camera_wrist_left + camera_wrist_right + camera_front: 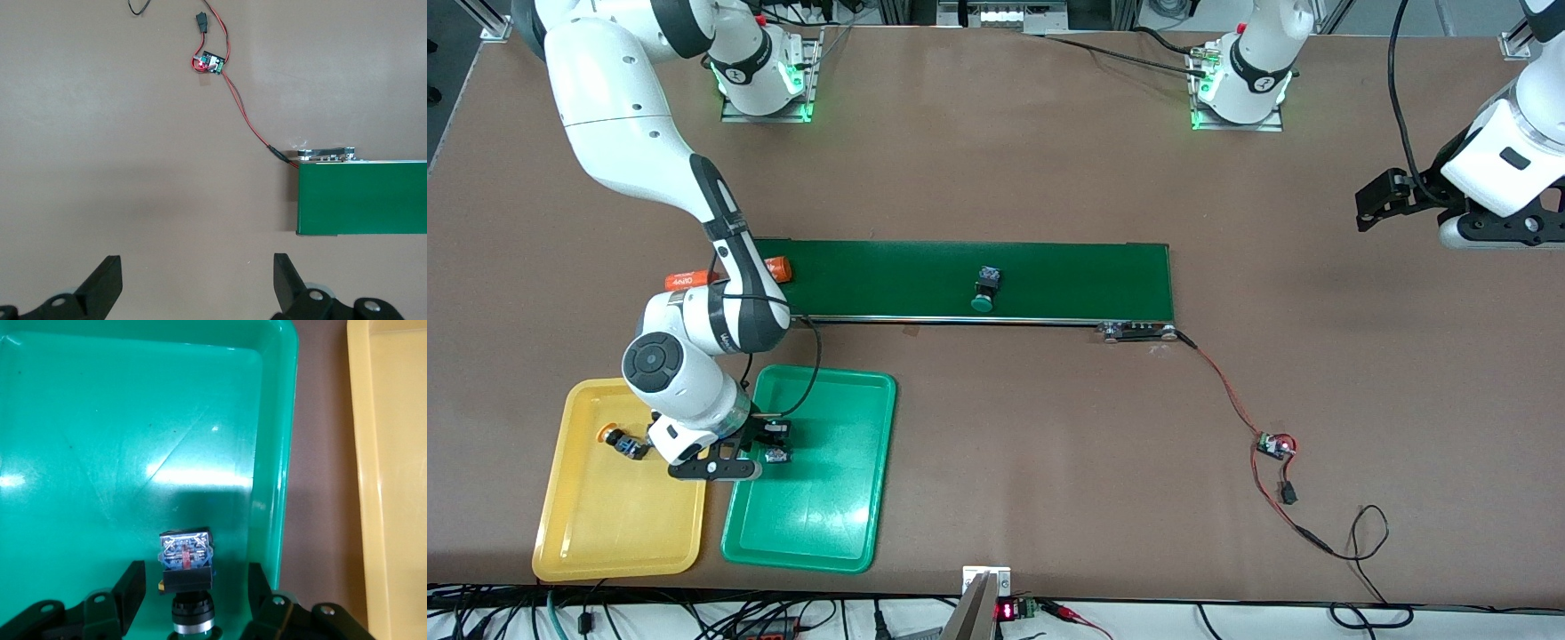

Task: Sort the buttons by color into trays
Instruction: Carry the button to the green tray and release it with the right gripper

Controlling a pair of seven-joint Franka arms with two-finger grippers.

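Observation:
My right gripper is open low over the green tray. A green-capped button lies on its side in that tray between the fingers, which stand apart from it in the right wrist view; the button rests on the green tray floor. An orange-capped button lies in the yellow tray, whose rim shows in the right wrist view. Another green-capped button lies on the conveyor belt. A fourth button is not in view. My left gripper waits open and empty over bare table.
The long dark green conveyor belt crosses the table's middle; its end shows in the left wrist view. Orange "4680" cylinders lie at its right-arm end, partly hidden by the arm. A small circuit board on red wires also shows.

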